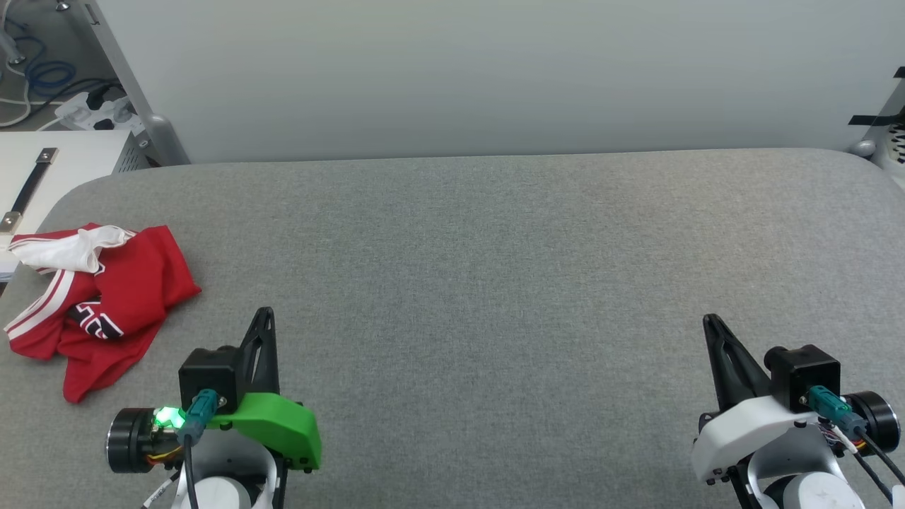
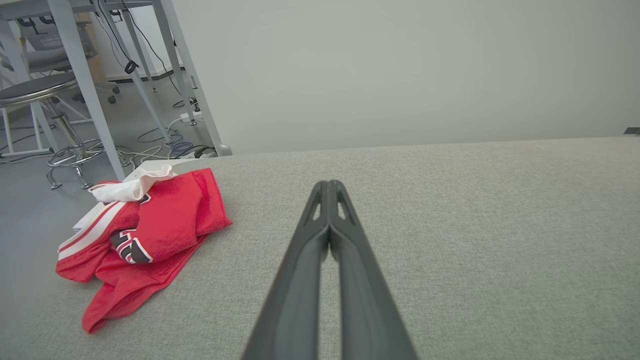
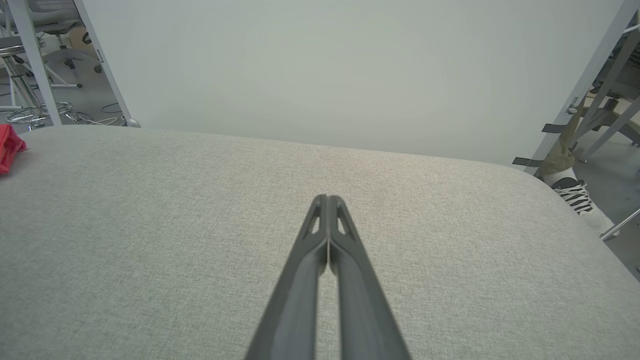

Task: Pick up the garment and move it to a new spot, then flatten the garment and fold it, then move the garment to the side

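Nearest, at lower left: left gripper (image 1: 263,312), clenched tip to tip, holding nothing. Hangs over bare grey table (image 1: 495,283). Same finding in left wrist view: no gap between fingers (image 2: 345,235), no cloth caught.

At lower right: right gripper (image 1: 709,322), likewise clenched and empty, well apart from left gripper. Bare fabric surface beneath and ahead.

Farther out, left of left gripper: garment (image 1: 117,297), crumpled in a heap near table's left edge. Red body bunched, white sleeve uppermost at far side, part of black print showing in a fold. Touches neither gripper. Lies near left gripper, well apart from right gripper.

Beyond table: plain pale wall (image 1: 495,71). Off far left corner, white box (image 1: 63,166), with stool (image 2: 45,90) and loose cables on floor behind. Off far right corner, a person's foot (image 3: 575,192) in a laced shoe.

Step in hand, as judged: the first, pick-up, not yet begun. Flattening, folding and moving aside all outstanding.

Next move calls for: opening left fingers, swinging left toward heap, coming down on a raised fold of red cloth, closing on enough fabric to lift whole heap, then carrying toward open middle of table. Risk of dragging cloth over left edge with a shallow pinch. Right gripper likely wanted afterwards for spreading.
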You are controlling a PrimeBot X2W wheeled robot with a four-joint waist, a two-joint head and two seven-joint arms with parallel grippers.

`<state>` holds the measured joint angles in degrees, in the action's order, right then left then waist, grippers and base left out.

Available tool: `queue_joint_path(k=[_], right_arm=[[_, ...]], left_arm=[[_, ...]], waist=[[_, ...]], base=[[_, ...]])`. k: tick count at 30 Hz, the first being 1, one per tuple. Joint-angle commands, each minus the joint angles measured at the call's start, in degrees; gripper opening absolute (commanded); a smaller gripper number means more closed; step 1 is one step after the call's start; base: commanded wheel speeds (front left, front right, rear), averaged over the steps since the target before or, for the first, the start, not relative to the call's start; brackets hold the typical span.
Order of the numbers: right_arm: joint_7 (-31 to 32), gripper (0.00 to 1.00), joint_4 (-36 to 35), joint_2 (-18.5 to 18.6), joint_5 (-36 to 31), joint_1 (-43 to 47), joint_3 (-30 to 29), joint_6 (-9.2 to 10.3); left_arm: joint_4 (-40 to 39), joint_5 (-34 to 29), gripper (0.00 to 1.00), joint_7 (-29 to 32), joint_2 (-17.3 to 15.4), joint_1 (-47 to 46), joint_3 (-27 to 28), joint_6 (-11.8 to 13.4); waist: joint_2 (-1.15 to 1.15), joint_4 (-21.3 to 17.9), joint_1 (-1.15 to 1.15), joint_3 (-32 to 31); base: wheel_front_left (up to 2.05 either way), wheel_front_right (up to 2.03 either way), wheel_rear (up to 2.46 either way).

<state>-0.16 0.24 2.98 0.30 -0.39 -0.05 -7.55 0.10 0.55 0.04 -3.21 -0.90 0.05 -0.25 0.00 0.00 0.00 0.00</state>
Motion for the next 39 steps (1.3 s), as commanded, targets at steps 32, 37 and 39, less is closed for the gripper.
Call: queue_joint_path(k=[32, 37, 39], right_arm=[[-0.5, 1.00, 0.2, 0.0, 0.5, 0.0, -0.1, 0.00], [-1.1, 1.00, 0.5, 0.0, 0.9, 0.1, -0.3, 0.00], [-1.3, 1.00, 0.6, 0.0, 1.1, 0.1, -0.3, 0.01]], left_arm=[[0.4, 0.4, 1.00, -0.5, 0.0, -0.1, -0.1, 0.1], [0.9, 0.9, 1.00, -1.1, 0.0, -0.1, -0.4, 0.2], [1.1, 1.1, 1.00, -1.3, 0.0, -0.1, -0.5, 0.2]], waist=[[0.00, 0.0, 0.00, 0.0], [0.00, 0.0, 0.00, 0.1], [0.00, 0.0, 0.00, 0.1]], base=[[0.00, 0.00, 0.00], [0.00, 0.00, 0.00], [0.00, 0.00, 0.00]])
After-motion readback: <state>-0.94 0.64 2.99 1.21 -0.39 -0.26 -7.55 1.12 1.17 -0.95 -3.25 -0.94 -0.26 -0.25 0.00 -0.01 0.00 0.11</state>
